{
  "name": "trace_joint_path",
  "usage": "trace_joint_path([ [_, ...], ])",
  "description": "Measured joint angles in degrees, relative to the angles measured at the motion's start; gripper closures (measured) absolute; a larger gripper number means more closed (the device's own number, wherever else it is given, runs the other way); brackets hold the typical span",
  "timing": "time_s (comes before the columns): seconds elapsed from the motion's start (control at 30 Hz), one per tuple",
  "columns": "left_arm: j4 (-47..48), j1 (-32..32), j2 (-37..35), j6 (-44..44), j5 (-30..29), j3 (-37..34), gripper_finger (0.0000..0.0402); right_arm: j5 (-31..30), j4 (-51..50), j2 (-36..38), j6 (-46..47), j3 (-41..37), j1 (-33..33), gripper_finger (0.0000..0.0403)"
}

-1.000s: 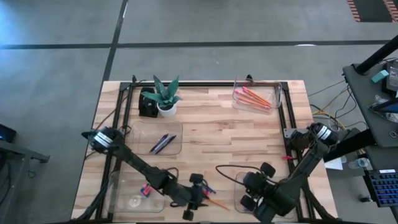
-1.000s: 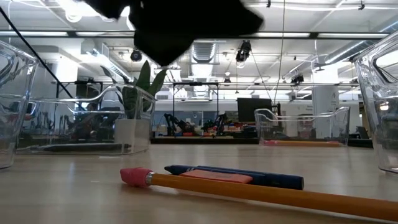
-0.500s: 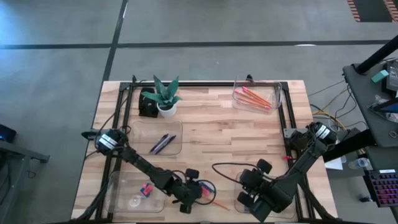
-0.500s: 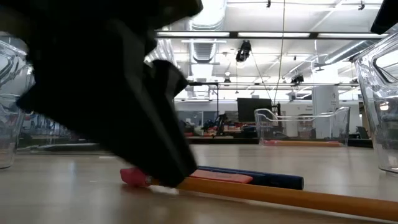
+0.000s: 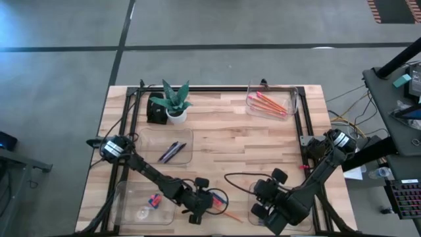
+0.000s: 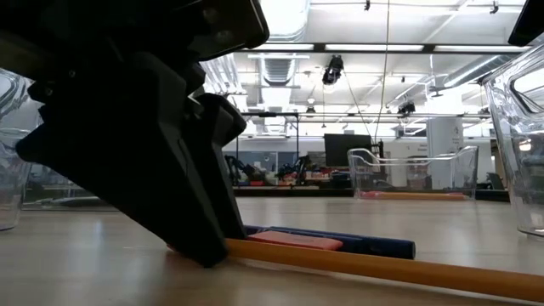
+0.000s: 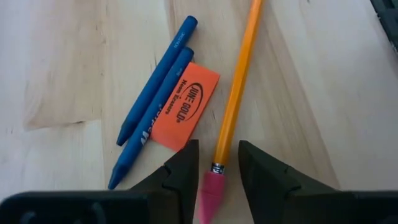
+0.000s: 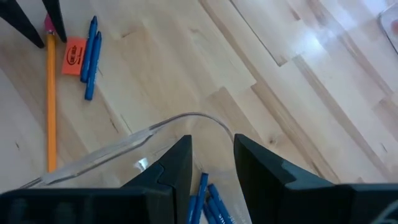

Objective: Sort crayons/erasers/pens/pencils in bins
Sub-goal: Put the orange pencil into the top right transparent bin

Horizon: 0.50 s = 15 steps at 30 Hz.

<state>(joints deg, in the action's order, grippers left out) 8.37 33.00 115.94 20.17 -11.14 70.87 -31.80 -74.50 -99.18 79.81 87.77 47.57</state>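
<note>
An orange pencil (image 7: 235, 87) with a pink eraser end lies on the table near the front edge. Beside it lie two blue crayons (image 7: 155, 102) and a flat orange eraser (image 7: 188, 106). My left gripper (image 7: 217, 150) is open, low over the table, with one finger on each side of the pencil's eraser end; it also shows in the high view (image 5: 200, 209). My right gripper (image 8: 211, 140) is open and empty above the near right bin (image 8: 174, 121), which holds blue crayons (image 8: 210, 198). My left gripper's fingers (image 7: 186, 165) stand on either side of the pencil's pink eraser end (image 7: 208, 186), slanting down from above and lying across the pencil. I cannot tell whether they touch it. The pencil lies flat on the table.
A far right bin (image 5: 271, 100) holds orange and red pencils. A middle left bin (image 5: 168, 146) holds dark pens. A near left bin (image 5: 141, 204) holds small erasers. A potted plant (image 5: 174, 105) stands at the far left. Black rails run along the table's sides.
My left gripper has come down to the table and a little toward its left edge, ending with its fingers around the pencil's eraser end. The pencil, crayons and eraser lie where they were.
</note>
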Motion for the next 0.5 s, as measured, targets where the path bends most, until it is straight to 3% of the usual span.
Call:
trace_joint_path([
  [0.33, -0.4, -0.8, 0.0, -2.5, 0.4, -0.1, 0.0376, -1.4, 0.0, 0.0, -0.2, 0.0, 0.0, 0.0293],
  [0.5, -0.3, -0.8, 0.0, -2.5, 0.4, 0.1, 0.0394, -1.4, 0.0, 0.0, -0.4, 0.0, 0.0, 0.0293],
])
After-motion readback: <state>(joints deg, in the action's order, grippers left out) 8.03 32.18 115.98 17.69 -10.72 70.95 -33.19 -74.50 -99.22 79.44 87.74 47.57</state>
